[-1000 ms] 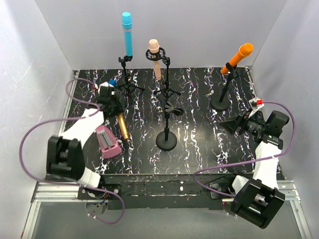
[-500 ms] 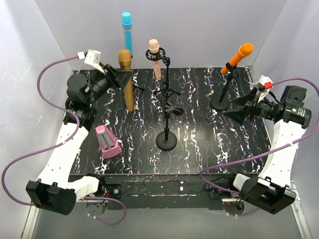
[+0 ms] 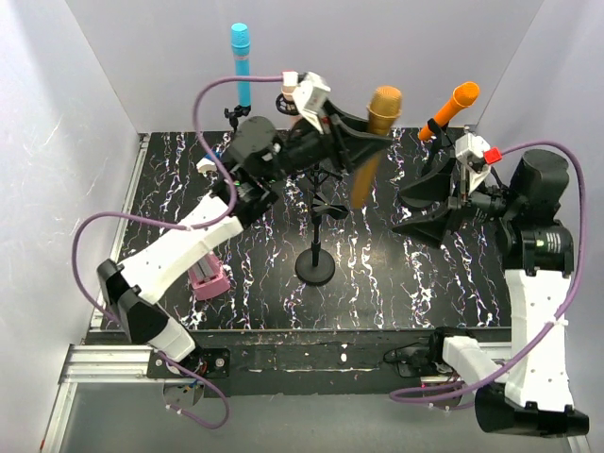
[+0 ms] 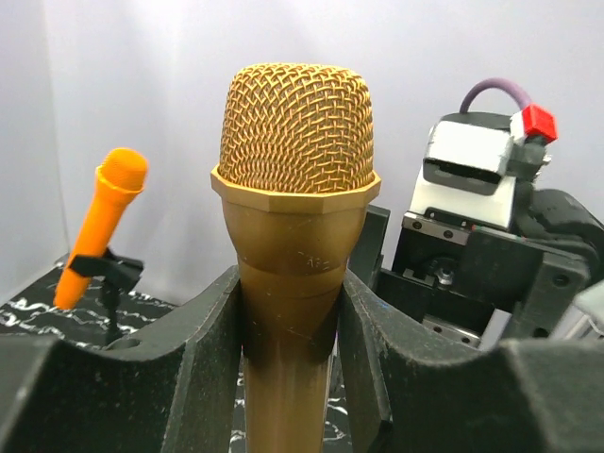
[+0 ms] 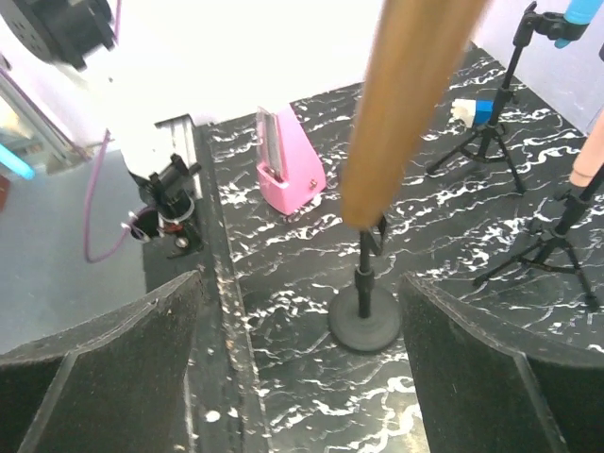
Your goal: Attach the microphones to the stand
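Clamping the golden-brown microphone [image 3: 373, 132] just under its mesh head, my left fingers [image 4: 203, 330] hold a stiff, probably slick barrel; right fingers [image 5: 123, 349] stand apart.

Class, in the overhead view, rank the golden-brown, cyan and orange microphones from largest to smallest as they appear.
1. golden-brown microphone: longest and thickest, but it is up high, nearer the camera, which inflates it.
2. cyan microphone: slimmer and shorter.
3. orange microphone: shortest as seen, sitting tilted.
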Robot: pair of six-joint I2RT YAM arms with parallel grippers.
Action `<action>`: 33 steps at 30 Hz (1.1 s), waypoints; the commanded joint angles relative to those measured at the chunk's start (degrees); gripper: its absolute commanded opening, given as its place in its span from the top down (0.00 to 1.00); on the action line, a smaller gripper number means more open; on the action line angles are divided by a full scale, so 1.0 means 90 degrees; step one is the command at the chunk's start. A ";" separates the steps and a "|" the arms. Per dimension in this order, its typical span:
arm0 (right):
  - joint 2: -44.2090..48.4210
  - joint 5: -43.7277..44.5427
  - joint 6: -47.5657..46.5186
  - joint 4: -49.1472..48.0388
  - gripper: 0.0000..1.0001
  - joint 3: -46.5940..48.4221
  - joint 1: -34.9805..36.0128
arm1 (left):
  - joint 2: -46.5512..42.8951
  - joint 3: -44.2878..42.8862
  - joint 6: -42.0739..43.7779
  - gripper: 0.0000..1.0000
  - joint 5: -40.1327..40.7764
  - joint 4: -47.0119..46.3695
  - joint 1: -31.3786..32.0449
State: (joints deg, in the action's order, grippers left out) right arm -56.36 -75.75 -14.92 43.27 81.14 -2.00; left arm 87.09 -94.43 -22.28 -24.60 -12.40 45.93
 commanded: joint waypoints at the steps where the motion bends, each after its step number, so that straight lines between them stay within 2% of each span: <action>1: 0.0218 0.0339 0.3638 -0.3615 0.09 -0.0530 0.0046 | 0.0410 -0.0639 0.0376 1.00 0.0584 -0.0409 0.0569; 5: 0.0149 0.0681 0.3699 -0.3655 0.10 -0.0676 0.0056 | 0.0801 -0.0952 0.0474 1.00 0.0663 -0.0448 0.0921; 8: 0.0158 0.0516 0.3893 -0.3917 0.11 -0.0861 0.0085 | 0.0958 -0.1060 0.0503 1.00 0.0702 -0.0458 0.1087; 16: 0.0168 0.0770 0.3679 -0.3938 0.16 -0.1242 0.0115 | 0.0978 -0.1070 0.0523 1.00 0.0868 -0.0614 0.1283; 19: 0.0139 0.0507 0.4204 -0.4657 0.30 -0.1593 0.0154 | 0.0958 -0.1031 0.0533 1.00 0.0907 -0.0643 0.1312; 25: 0.0061 -0.0108 0.4997 -0.6436 0.47 -0.2209 0.0406 | 0.0949 -0.0904 0.0435 1.00 0.0946 -0.0741 0.1322; 28: -0.0046 -0.0314 0.5240 -0.7256 0.65 -0.2462 0.0437 | 0.0900 -0.0846 0.0386 1.00 0.0966 -0.0731 0.1322; 30: -0.0085 -0.0431 0.5688 -0.8220 0.76 -0.2687 0.0457 | 0.0803 -0.0768 0.0367 1.00 0.0976 -0.0683 0.1322; 31: -0.0105 -0.0451 0.6058 -0.8805 0.79 -0.2910 0.0457 | 0.0734 -0.0690 0.0367 0.99 0.0985 -0.0653 0.1322; 33: -0.0154 -0.0480 0.6916 -1.0298 0.85 -0.3233 0.0457 | 0.0539 -0.0495 0.0357 0.83 0.1063 -0.0585 0.1322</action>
State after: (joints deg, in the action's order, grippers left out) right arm -56.64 -76.93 33.26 -24.25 56.71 1.89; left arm 96.99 -100.84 -18.92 -15.81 -16.64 57.52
